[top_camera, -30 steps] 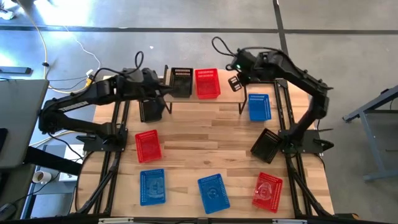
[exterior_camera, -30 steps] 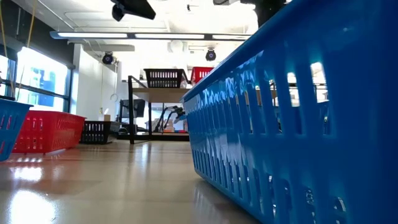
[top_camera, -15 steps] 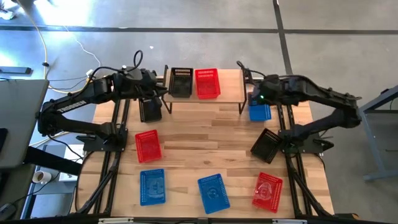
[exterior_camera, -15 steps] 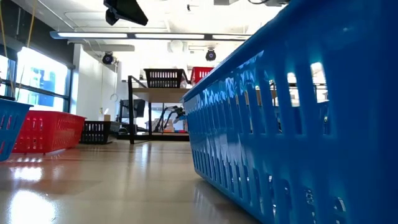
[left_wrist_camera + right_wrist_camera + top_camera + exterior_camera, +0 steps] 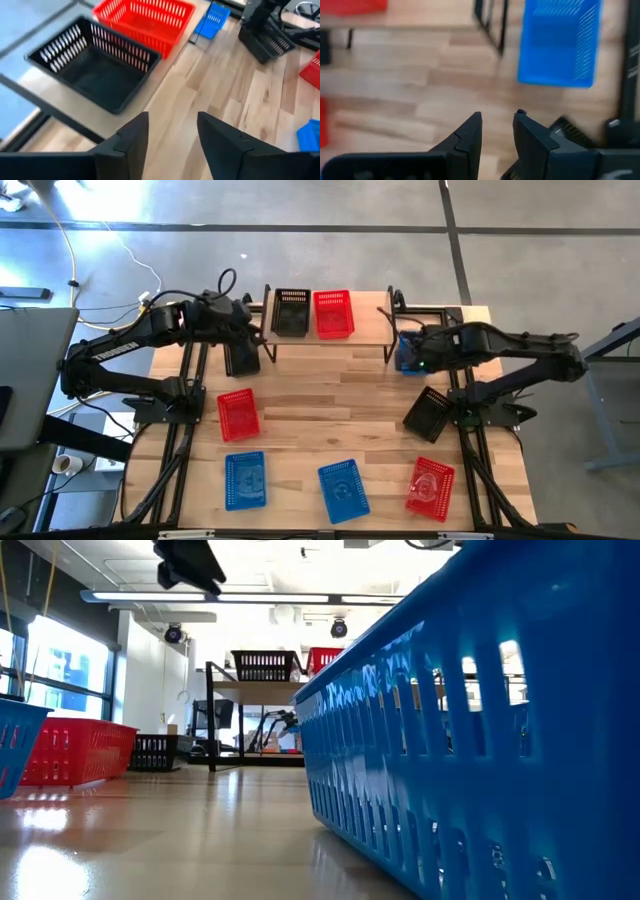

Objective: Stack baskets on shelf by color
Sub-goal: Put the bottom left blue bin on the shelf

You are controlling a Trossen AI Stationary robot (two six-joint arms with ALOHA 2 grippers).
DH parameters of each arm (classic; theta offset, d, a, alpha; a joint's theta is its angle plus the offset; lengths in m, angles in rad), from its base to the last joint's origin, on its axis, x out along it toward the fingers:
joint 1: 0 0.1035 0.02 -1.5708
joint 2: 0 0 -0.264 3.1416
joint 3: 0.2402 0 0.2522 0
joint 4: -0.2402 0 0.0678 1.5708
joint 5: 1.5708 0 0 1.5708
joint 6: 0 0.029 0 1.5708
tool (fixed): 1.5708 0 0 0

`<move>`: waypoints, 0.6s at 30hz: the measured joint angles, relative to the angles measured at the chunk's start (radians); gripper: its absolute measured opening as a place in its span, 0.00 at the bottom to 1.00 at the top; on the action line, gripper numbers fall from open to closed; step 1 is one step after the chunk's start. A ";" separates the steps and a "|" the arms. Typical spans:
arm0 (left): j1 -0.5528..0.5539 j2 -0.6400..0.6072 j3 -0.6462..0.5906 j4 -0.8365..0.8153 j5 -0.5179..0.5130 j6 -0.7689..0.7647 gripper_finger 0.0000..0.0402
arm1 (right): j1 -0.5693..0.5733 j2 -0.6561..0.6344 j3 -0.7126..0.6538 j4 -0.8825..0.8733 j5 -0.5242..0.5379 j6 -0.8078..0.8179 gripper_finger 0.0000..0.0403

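From above, we see a pale wooden plank shelf on thin black legs (image 5: pixel 362 332) at the far side of the light wood counter (image 5: pixel 330 420), carrying a black slotted plastic basket (image 5: pixel 291 312) and a red slotted plastic basket (image 5: pixel 333 313) side by side. The left hand (image 5: pixel 248 330) hovers just left of the shelf. The right hand (image 5: pixel 407 352) sits over a blue perforated basket (image 5: pixel 411 361) right of the shelf.

In the left wrist view, the left hand (image 5: pixel 172 131) is narrowly parted and empty, near the black basket.

In the right wrist view, the right hand (image 5: pixel 498 123) is narrowly parted and empty, the blue basket beyond it.
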 joint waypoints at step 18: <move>-0.052 0.000 0.000 -0.123 0.013 -0.118 0.42 | 0.221 0.085 -0.088 0.501 -0.020 0.016 0.24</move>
